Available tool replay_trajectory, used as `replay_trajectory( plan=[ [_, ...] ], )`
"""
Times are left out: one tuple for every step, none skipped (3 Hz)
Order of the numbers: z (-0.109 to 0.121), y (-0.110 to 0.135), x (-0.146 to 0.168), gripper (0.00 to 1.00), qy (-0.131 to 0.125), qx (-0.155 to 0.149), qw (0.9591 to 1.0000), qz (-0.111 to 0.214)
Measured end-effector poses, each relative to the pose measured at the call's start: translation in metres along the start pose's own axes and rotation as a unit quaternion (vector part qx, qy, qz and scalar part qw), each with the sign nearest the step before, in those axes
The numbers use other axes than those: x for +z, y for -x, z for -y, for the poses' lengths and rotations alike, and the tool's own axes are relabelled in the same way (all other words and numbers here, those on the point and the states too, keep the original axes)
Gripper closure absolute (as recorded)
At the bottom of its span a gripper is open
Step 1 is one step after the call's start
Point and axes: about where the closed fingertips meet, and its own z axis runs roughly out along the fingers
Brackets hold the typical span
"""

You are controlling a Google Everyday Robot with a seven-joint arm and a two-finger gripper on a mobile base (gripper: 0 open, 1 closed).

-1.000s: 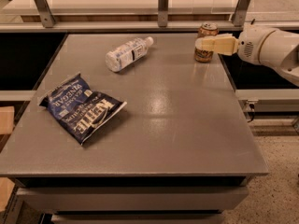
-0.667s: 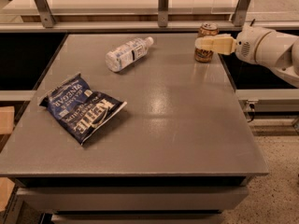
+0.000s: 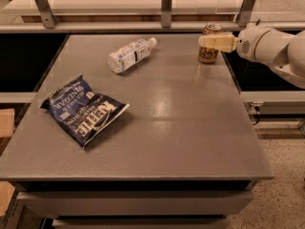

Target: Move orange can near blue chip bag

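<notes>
- The table (image 3: 190,123) is a flat, square slab of matte grey with a faint sheen down its middle and thick, plain edges.
- The can (image 3: 208,56) stands upright at the far right corner, close to the right edge. It is a small metal cylinder, orange-gold with dark lettering and a silver top.
- The gripper (image 3: 209,41) reaches in from the right and crosses the can at mid-height, so that the can's top shows above it and its base below. From here it looks like a cream-coloured, flat bar with a blunt end.
- Whether the gripper has closed on the can or only sits around it, I cannot tell from this side.
- Behind the gripper comes the arm (image 3: 269,46), smooth, rounded and white, with a bulbous wrist joint.
- The bag (image 3: 83,109) lies flat on the left half of the table, well apart from the can. It is dark blue, crinkled foil with white lettering and pale, crimped ends, and it sits askew with one corner pointing to the near edge.
- The bottle (image 3: 129,55) lies on its side toward the far edge, between bag and can. It is clear plastic with a white label and a white cap, and the cap end points up and to the right.
- Along the back runs a pale shelf on grey metal posts (image 3: 166,4).
- To the right the floor (image 3: 286,185) is speckled and stone-like.
</notes>
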Motion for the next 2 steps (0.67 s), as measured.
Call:
replay_trajectory(
  plan=[
    [0.004, -0.001, 0.012, 0.00, -0.004, 0.001, 0.9999, 0.014],
    [0.008, 0.000, 0.023, 0.00, -0.005, 0.012, 0.9993, 0.036]
  ],
)
